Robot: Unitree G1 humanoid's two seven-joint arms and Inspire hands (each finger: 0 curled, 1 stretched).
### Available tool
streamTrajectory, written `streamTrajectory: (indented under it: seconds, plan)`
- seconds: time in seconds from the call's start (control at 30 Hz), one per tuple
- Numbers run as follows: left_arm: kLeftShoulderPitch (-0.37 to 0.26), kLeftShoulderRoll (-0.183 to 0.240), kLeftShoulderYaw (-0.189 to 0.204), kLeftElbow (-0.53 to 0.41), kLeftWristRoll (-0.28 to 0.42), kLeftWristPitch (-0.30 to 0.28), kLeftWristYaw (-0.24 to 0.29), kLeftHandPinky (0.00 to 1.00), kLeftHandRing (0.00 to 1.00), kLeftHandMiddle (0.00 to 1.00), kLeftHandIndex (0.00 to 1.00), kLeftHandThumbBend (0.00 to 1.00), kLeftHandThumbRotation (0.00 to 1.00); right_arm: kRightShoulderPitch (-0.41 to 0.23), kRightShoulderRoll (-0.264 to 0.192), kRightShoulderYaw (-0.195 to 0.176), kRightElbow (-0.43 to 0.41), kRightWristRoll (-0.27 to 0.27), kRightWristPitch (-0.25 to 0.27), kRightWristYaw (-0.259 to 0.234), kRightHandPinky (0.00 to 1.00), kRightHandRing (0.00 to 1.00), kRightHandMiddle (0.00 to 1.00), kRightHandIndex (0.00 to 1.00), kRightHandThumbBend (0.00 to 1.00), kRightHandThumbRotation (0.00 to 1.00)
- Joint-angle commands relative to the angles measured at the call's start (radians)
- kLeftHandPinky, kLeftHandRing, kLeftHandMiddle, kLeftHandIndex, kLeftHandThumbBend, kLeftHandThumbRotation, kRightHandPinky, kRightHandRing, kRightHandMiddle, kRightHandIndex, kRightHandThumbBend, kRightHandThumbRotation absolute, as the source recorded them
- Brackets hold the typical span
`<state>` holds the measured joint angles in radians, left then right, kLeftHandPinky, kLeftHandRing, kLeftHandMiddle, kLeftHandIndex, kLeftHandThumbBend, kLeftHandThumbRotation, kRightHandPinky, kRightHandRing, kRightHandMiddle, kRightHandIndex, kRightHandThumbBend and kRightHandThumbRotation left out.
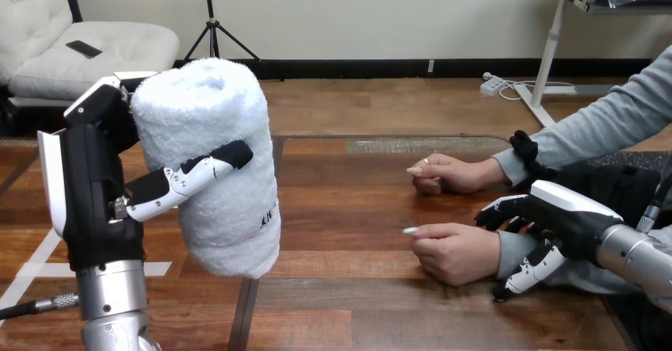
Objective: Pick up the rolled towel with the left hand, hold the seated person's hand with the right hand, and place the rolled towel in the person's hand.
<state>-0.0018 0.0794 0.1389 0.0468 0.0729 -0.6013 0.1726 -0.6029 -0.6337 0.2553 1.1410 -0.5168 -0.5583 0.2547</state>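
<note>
Your left hand [91, 185] grips the rolled towel [214, 113], fingers [190, 178] across its front, its long axis near upright. Your right hand [567, 216] is open over the person's wrist [507, 249].

Both arms in view. The left arm [111, 295] rises near vertical from the bottom edge, silver forearm upright, and the left hand [91, 185] is raised, palm turned inward, with its thumb [186, 178] laid across the front of the rolled towel [214, 129] and its fingers reaching round the far side, clasping it. The right arm [638, 257] enters low from the right edge, and the right hand [567, 212] is open over the person's wrist [513, 249], fingers [501, 211] over the top and thumb beneath.
</note>
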Motion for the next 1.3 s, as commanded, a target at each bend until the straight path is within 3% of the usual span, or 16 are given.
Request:
streamTrajectory:
  seconds: [0.0, 0.23, 0.8, 1.07, 1.27]
  plan:
    - [-0.051, 0.001, 0.011, -0.031, -0.013, -0.019, -0.002, 0.3, 0.35, 0.4, 0.43, 0.67, 0.0, -0.065, -0.036, 0.014, 0.003, -0.014, 0.009, -0.015, 0.66, 0.75, 0.79, 0.77, 1.0, 0.05]
    - [-0.053, 0.003, 0.014, -0.023, -0.022, -0.028, -0.011, 0.3, 0.35, 0.4, 0.43, 0.67, 0.0, -0.071, -0.044, 0.033, 0.0, -0.035, -0.007, -0.039, 0.63, 0.71, 0.76, 0.74, 1.0, 0.05]
    - [-0.056, 0.003, 0.017, -0.026, -0.027, -0.026, -0.016, 0.3, 0.36, 0.41, 0.43, 0.67, 0.0, -0.087, -0.046, 0.057, -0.005, -0.075, 0.014, -0.046, 0.57, 0.65, 0.69, 0.67, 1.0, 0.07]
    - [-0.058, 0.004, 0.017, -0.023, -0.03, -0.029, -0.021, 0.31, 0.36, 0.41, 0.43, 0.66, 0.0, -0.088, -0.042, 0.057, -0.001, -0.067, -0.009, -0.042, 0.56, 0.62, 0.66, 0.64, 1.0, 0.07]
    - [-0.059, 0.003, 0.019, -0.022, -0.03, -0.027, -0.023, 0.31, 0.36, 0.41, 0.43, 0.66, 0.0, -0.086, -0.037, 0.055, 0.002, -0.06, -0.018, -0.04, 0.53, 0.57, 0.62, 0.61, 0.94, 0.08]
